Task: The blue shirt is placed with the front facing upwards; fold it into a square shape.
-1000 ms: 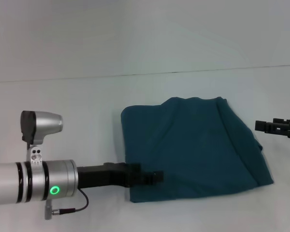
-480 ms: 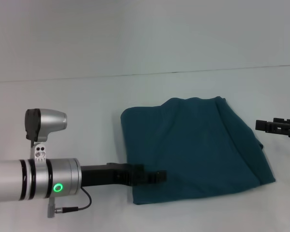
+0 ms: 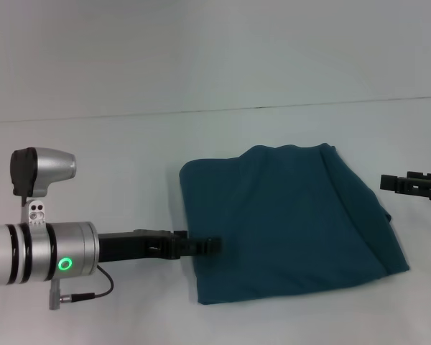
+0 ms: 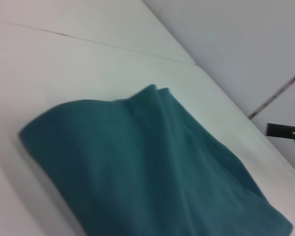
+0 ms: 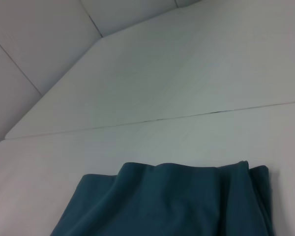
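**Folded blue shirt lay flat between my two end effectors**

The blue shirt (image 3: 287, 223) lay on the white surface (image 3: 115, 158) as a folded, roughly four-sided bundle with only plain teal cloth showing. In the head view it sat right of centre. Its long axis ran from about 11 o'clock down to 5 o'clock, so the bundle was skewed rather than square to the surface's far seam. The far edge, toward 12 o'clock, was bunched into soft ripples, and a raised fold ran down the right-hand portion toward the 5 o'clock corner.

My left end effector (image 3: 214, 244) reached in from 9 o'clock and its tip lay at the shirt's left edge, near the 7 o'clock corner. Its fingers were wide open, and they pinched no cloth. My right end effector (image 3: 391, 182) hung at 3 o'clock, clear of the shirt's right edge, and I could not tell how its fingers stood.

The left wrist view showed the shirt (image 4: 152, 167) lengthwise, with the long ridge of the fold more plainly than the head view did, and my right end effector (image 4: 285, 132) as a small dark shape beyond it. The right wrist view showed only the rippled far edge of the shirt (image 5: 177, 201) and the bare surface (image 5: 187, 73) behind it.
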Controlling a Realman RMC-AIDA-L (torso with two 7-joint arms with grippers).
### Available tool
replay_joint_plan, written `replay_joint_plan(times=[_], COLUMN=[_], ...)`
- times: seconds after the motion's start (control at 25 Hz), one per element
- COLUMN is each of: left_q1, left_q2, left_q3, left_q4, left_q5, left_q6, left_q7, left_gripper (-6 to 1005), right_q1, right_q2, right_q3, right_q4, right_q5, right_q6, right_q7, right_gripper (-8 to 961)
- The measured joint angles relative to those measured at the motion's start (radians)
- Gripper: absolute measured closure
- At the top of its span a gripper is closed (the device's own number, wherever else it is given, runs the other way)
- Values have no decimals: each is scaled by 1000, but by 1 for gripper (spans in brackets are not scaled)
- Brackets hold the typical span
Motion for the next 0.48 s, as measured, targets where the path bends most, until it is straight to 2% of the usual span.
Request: replay_joint_plan(times=[0.48], left_q1=[-20], left_q2=[-17], left_q3=[28], left_q4=[-11], left_q5=[18], left_q6=[-69], left_q7=[-23], left_gripper=[73], right_q1=[3], right_q2=[0], right_q3=[0], right_q4=[1], right_q5=[2], right_q6=[-2], right_q7=[9], right_gripper=[26])
